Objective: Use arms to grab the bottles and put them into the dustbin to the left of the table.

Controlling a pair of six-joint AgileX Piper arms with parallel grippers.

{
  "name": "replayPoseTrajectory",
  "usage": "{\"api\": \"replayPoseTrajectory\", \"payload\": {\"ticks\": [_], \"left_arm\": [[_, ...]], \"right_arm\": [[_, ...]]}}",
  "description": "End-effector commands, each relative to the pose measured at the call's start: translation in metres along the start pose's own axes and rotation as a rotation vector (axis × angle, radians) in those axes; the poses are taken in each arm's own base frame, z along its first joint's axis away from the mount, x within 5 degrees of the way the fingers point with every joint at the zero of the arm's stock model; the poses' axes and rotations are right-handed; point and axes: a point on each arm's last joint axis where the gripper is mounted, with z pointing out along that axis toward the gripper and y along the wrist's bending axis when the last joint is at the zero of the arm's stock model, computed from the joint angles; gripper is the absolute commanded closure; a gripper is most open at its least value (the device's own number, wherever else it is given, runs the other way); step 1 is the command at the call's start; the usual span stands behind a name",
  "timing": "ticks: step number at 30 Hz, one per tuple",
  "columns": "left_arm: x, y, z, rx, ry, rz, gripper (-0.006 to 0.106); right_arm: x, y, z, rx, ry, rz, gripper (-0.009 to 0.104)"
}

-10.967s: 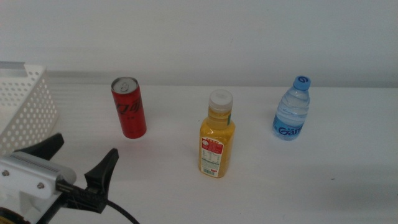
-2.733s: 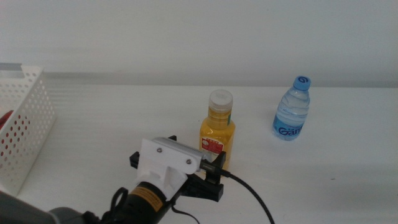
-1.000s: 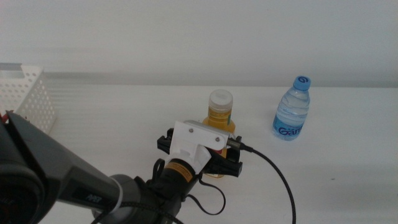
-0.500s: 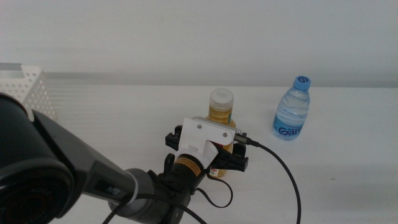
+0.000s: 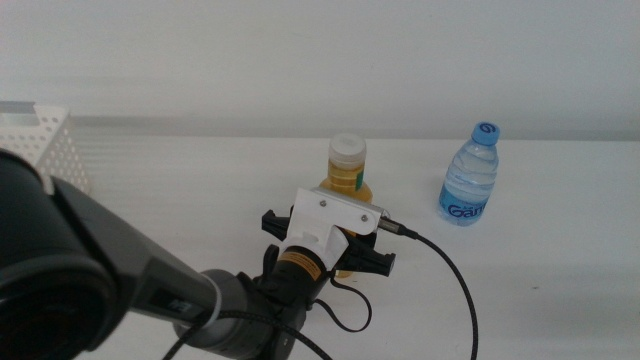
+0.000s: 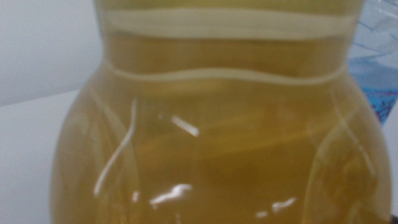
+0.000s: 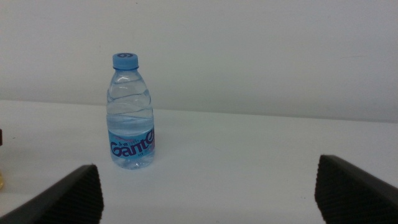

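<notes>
The yellow juice bottle [image 5: 346, 172] with its white cap stands out above my left gripper [image 5: 338, 232], which is shut around its body near the middle of the table [image 5: 180, 180]. The left wrist view is filled by the bottle's yellow body [image 6: 217, 143], which hides the jaws. A clear water bottle [image 5: 468, 188] with a blue cap stands upright at the right. My right gripper [image 7: 207, 167] is open, low over the table, with the water bottle [image 7: 131, 115] some way ahead of it; this arm is outside the middle view. A corner of the white perforated dustbin [image 5: 50, 150] shows at far left.
My left arm's dark bulk [image 5: 90, 290] fills the lower left of the middle view, and its black cable [image 5: 455, 290] loops over the table in front. A plain white wall [image 5: 320, 60] runs behind the table's far edge.
The left gripper has shifted slightly left, and the juice bottle has moved with it, its cap now a little higher and further left. The water bottle has not moved.
</notes>
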Motion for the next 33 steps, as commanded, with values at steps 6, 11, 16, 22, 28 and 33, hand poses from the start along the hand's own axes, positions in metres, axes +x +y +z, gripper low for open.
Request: {"api": "replayPoseTrajectory", "payload": {"ticks": [6, 11, 16, 22, 28, 33], "left_arm": [[-0.043, 0.003, -0.038, -0.044, 0.037, 0.072, 0.102], [-0.071, 0.010, -0.079, -0.092, 0.123, 0.043, 0.102], [-0.092, 0.017, -0.119, -0.062, 0.233, 0.001, 0.102], [-0.117, 0.031, -0.155, -0.107, 0.259, 0.032, 0.102], [-0.126, 0.045, -0.169, -0.233, 0.243, -0.008, 0.102], [-0.127, 0.046, -0.171, -0.242, 0.237, -0.009, 0.102]], "right_arm": [[0.012, 0.001, 0.000, 0.010, -0.005, -0.015, 0.004], [0.012, 0.001, 0.000, 0.010, -0.005, -0.015, 0.004], [0.012, 0.001, 0.000, 0.010, -0.005, -0.015, 0.004], [0.012, 0.001, 0.000, 0.010, -0.005, -0.015, 0.004], [0.012, 0.001, 0.000, 0.010, -0.005, -0.015, 0.004], [0.012, 0.001, 0.000, 0.010, -0.005, -0.015, 0.004]]}}
